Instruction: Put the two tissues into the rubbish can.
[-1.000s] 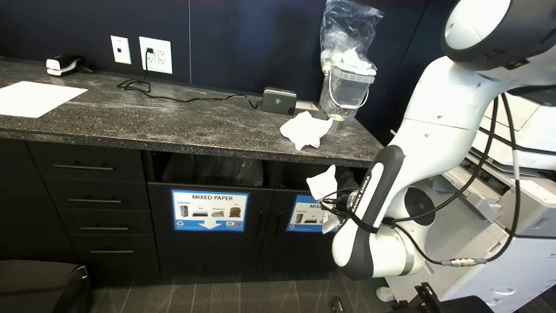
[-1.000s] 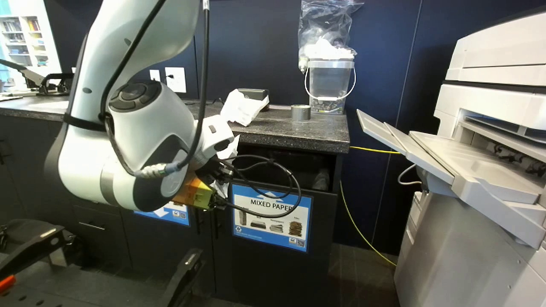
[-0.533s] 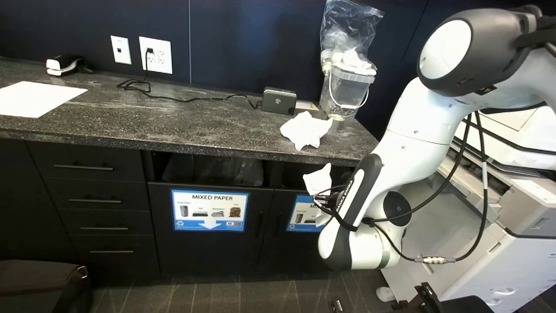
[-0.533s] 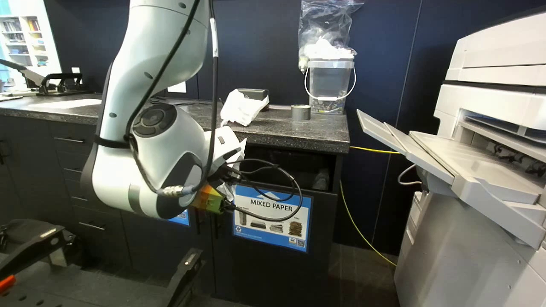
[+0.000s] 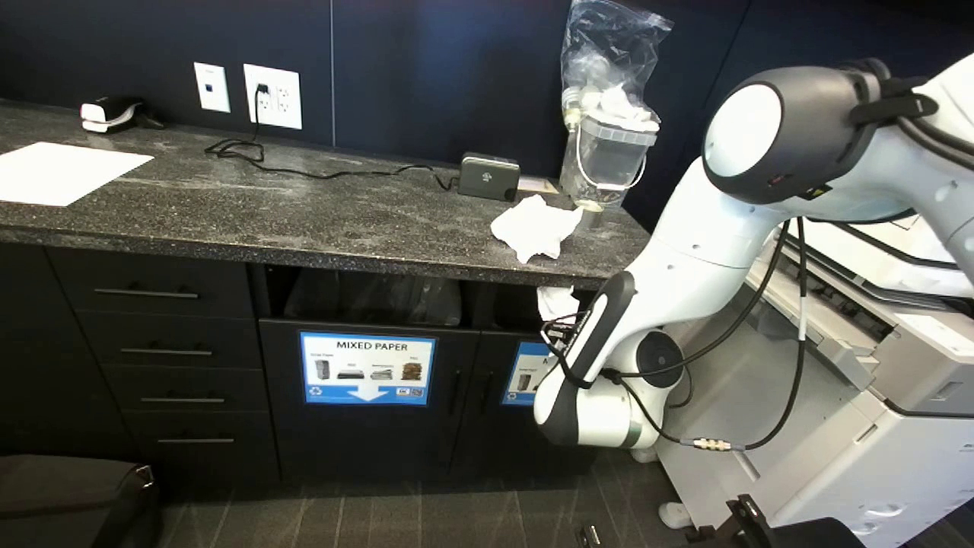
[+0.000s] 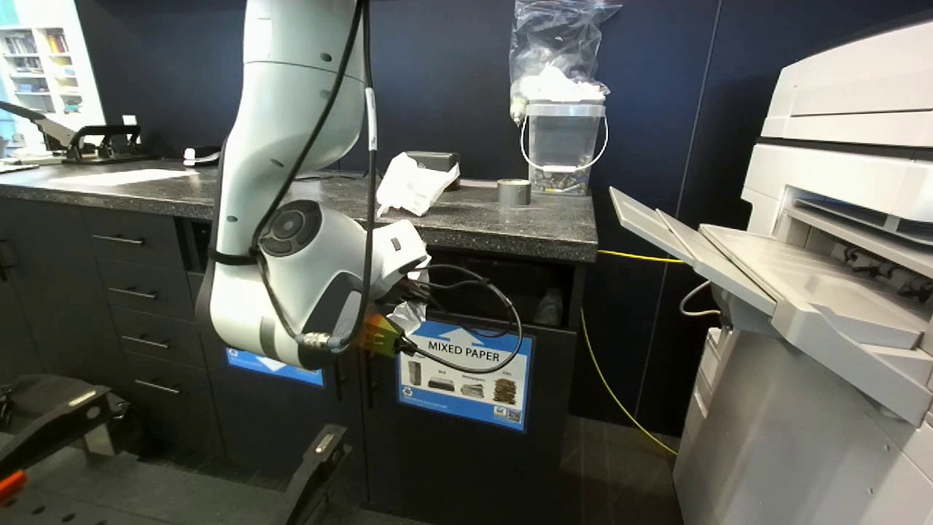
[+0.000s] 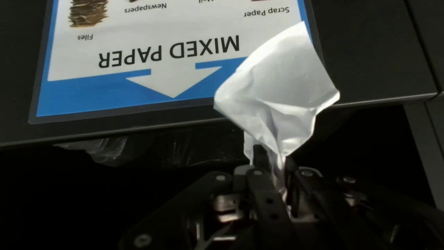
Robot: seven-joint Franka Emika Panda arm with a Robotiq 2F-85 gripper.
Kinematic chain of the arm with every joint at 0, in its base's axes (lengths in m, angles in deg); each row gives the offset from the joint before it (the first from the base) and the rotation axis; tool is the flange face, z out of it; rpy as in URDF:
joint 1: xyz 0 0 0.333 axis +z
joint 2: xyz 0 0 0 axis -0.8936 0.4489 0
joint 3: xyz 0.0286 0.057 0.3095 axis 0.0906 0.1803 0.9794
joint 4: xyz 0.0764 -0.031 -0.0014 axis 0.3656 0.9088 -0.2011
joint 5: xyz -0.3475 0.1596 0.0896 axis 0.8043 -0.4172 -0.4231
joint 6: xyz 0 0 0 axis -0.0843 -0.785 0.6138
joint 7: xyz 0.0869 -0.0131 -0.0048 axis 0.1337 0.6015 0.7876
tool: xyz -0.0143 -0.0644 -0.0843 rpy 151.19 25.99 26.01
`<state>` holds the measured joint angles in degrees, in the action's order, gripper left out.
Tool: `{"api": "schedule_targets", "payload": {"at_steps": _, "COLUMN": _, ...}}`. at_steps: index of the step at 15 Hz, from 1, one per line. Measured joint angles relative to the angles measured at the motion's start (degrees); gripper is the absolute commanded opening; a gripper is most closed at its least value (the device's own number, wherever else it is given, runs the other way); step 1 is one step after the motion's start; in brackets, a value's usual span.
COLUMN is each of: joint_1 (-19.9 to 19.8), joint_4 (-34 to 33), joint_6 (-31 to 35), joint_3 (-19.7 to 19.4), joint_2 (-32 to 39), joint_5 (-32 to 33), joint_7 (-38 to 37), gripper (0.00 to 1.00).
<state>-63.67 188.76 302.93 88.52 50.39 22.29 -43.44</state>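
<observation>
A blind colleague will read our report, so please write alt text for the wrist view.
The gripper pinches a crumpled white tissue. Behind them in the picture are a dark bin slot and a blue-and-white sign, upside down, reading MIXED PAPER.

The speckled countertop (image 5: 304, 213) is carrying a paper sheet (image 5: 68, 173), a black cable (image 5: 327, 176), a dark box (image 5: 488, 177) and a clear bucket (image 6: 561, 138). A crumpled tissue (image 5: 536, 227) is lying there, near a tape roll (image 6: 514, 192).
</observation>
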Motion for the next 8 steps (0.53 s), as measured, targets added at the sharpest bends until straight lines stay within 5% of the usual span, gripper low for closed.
{"api": "schedule_targets", "payload": {"at_steps": 8, "joint_1": 2.6, "joint_4": -12.5, "joint_6": 0.0, "joint_3": 0.8, "joint_2": 7.7, "joint_5": -5.4, "joint_7": -1.5, "gripper": 0.10}}
